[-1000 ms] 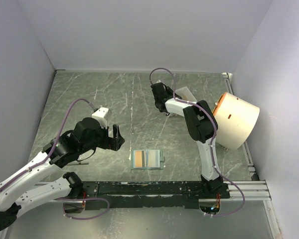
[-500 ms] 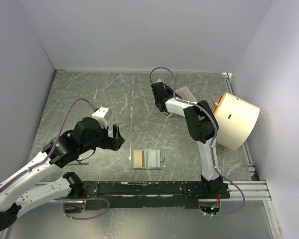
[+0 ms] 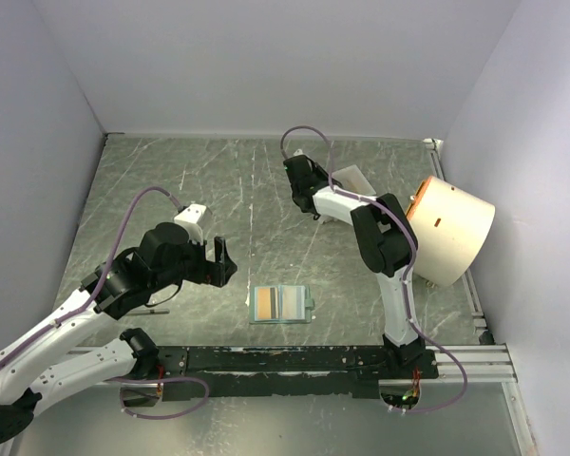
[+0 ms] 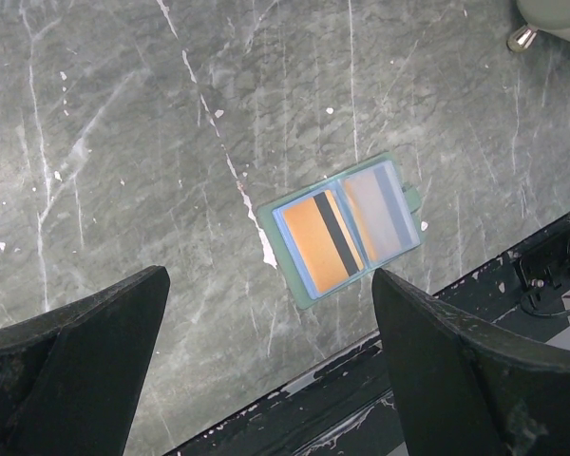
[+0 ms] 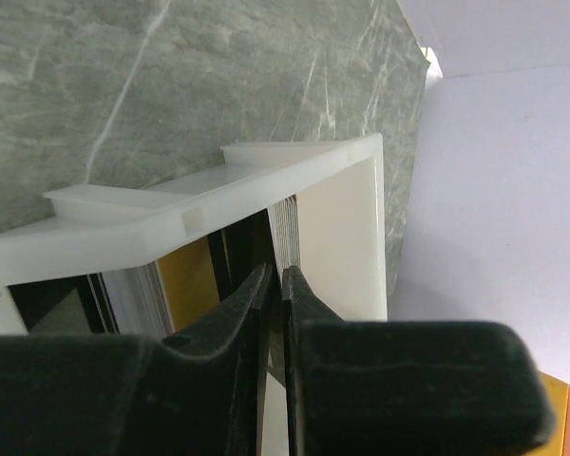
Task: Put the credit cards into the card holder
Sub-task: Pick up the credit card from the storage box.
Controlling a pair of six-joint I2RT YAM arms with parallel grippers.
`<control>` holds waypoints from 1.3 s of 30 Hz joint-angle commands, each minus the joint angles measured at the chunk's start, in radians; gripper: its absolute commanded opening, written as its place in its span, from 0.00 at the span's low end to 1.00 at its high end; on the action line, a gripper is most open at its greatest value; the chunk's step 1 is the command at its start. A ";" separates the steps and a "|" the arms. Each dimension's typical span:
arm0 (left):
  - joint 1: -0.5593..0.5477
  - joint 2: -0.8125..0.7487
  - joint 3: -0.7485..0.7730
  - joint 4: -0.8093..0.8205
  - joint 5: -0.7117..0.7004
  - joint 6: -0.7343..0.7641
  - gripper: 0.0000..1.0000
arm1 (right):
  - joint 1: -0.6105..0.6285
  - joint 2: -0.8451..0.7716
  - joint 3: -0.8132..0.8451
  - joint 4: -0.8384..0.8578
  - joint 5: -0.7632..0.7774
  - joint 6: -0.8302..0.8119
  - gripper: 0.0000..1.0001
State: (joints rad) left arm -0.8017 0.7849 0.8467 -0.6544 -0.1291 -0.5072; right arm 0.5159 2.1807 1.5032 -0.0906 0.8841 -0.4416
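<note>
Grey-green marbled tabletop [image 3: 171, 180], enclosed by plain pale walls, with one black mounting rail [image 3: 294, 359] along the near edge. Card holder [image 4: 347, 231]: one, sage green, lying open and flat near the middle of the near edge, just beyond the rail, with its snap tab on one short side. Credit cards: one orange card with a dark stripe [image 4: 321, 245] sits in one pocket of the holder; the other pocket shows only pale grey, contents not legible. More credit cards [image 5: 283, 226] stand on edge in a packed row, with one gold face [image 5: 185, 285] showing; their number cannot be counted. White plastic tray [image 5: 294, 176]: one, at the far right of the table, well apart from the holder, holding that row. Cream cylinder with an orange rim [image 3: 451, 228]: one, on its side at the right wall. Arms: two. Left gripper [image 4: 268, 280]: released, fingers spread wide, hanging to the left of the open holder and empty. Right gripper [image 5: 277, 275]: reached out to the tray, fingers drawn almost together with a thin slit between, tips at the top edges of the standing cards; whether a card is pinched cannot be told.
</note>
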 commanded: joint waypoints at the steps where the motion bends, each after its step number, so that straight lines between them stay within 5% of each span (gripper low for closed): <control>1: 0.010 0.000 -0.011 0.030 0.024 0.015 1.00 | 0.014 -0.049 0.014 -0.001 0.012 0.016 0.08; 5: 0.012 -0.002 -0.012 0.032 0.026 0.015 1.00 | 0.019 -0.057 0.014 -0.016 -0.001 0.027 0.00; 29: 0.018 0.050 -0.050 0.085 0.108 -0.073 0.95 | 0.209 -0.374 -0.113 -0.330 -0.024 0.365 0.00; 39: 0.018 0.050 -0.134 0.275 0.369 -0.350 0.84 | 0.273 -0.732 -0.252 -0.375 -0.367 0.683 0.00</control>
State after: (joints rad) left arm -0.7887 0.8570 0.7456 -0.5209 0.0963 -0.7208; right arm 0.7746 1.6077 1.3251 -0.4793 0.7139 0.0677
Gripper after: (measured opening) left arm 0.856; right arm 0.006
